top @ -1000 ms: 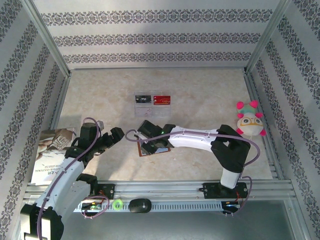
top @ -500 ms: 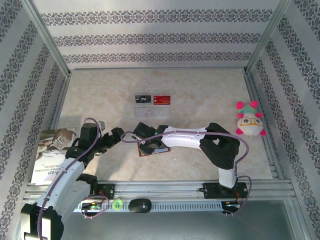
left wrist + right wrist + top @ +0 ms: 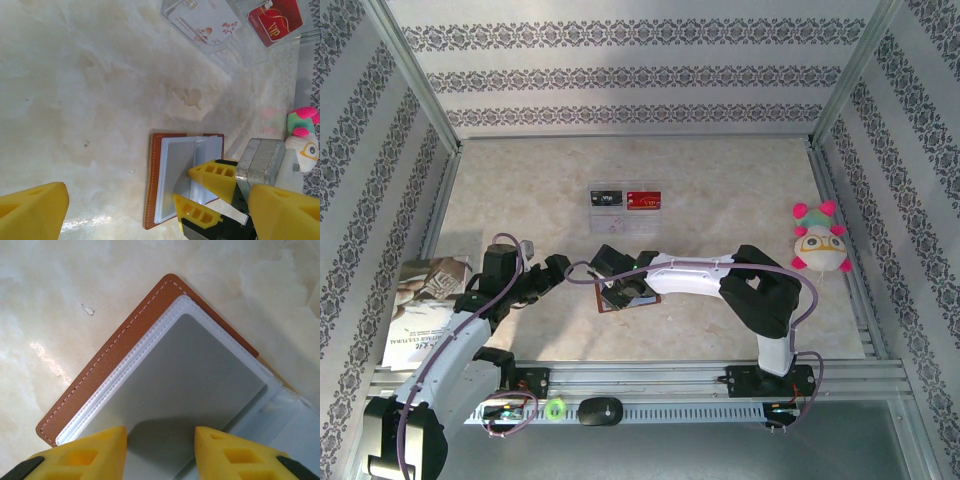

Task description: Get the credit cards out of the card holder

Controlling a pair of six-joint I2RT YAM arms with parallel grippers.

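While the wallet [image 3: 185, 375] lies open and flat on the table [image 3: 720, 180], near the front edge and about in the middle, the right claw [image 3: 159, 439] is down over it. Its two yellow fingertips [image 3: 85, 455] stand partly apart, with a clear gap between them, above the grey inner page of the wallet. I see nothing pinched between them. Whether the tips press on the page or are just above it, I cannot tell. The brown leather cover shows along one side of the page, with pale stitching at its edge, and clear plastic sleeves lie on the lining.

The left claw [image 3: 552, 272] is to the left of the wallet, apart from it, and points toward it. Its jaws are wide open and hold nothing.

The red card [image 3: 643, 200] and the black card [image 3: 606, 198] lie side by side in the clear tray [image 3: 625, 224], the black one on the left. The tray is farther back on the table, well apart from the wallet.

A toy [image 3: 817, 240] sits near the right wall, and a booklet [image 3: 420, 300] lies at the left edge, beside the left arm.
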